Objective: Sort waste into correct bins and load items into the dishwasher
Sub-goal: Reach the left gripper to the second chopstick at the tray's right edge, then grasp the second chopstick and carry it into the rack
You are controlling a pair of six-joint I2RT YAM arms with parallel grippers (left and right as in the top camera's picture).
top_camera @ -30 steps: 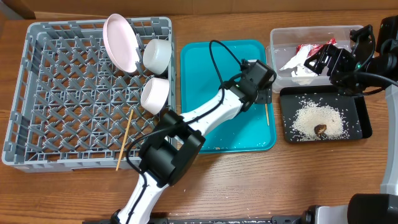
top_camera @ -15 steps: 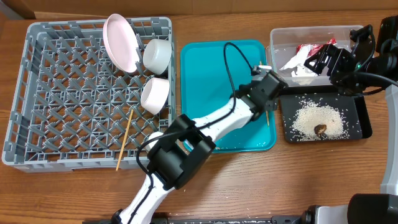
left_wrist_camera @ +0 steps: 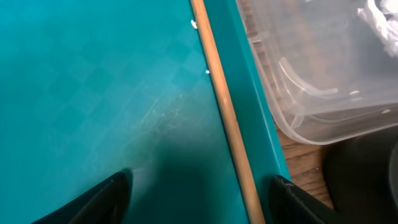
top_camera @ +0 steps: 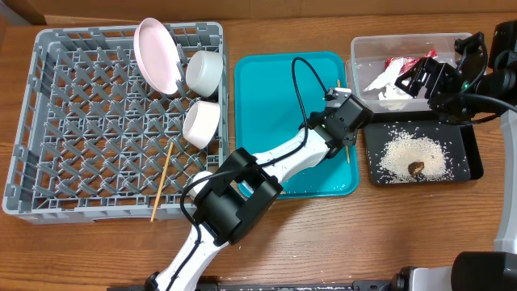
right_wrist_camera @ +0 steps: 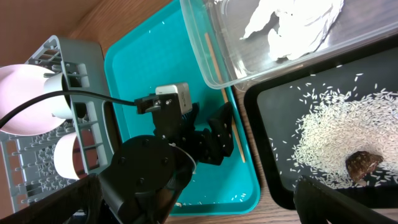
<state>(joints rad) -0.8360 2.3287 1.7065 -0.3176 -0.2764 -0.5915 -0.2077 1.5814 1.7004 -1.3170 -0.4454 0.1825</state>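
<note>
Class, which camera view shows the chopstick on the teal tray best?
The left wrist view. There the chopstick runs large and sharp through the frame, lying along the right rim of the teal tray. The overhead view shows only a short sliver of it. The right wrist view shows more of its length, but thin and small.

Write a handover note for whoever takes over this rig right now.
Left gripper: open, fingers straddling the loose chopstick along the teal tray's right edge, not yet gripped.
Right gripper: open, empty, above the clear tub.
Done: plate, three bowls and the other chopstick in the dish rack; wrapper and napkin in the tub; rice and brown lump in the black tray.
Left: grasp the loose chopstick, move it to the rack. No cup in view.
</note>
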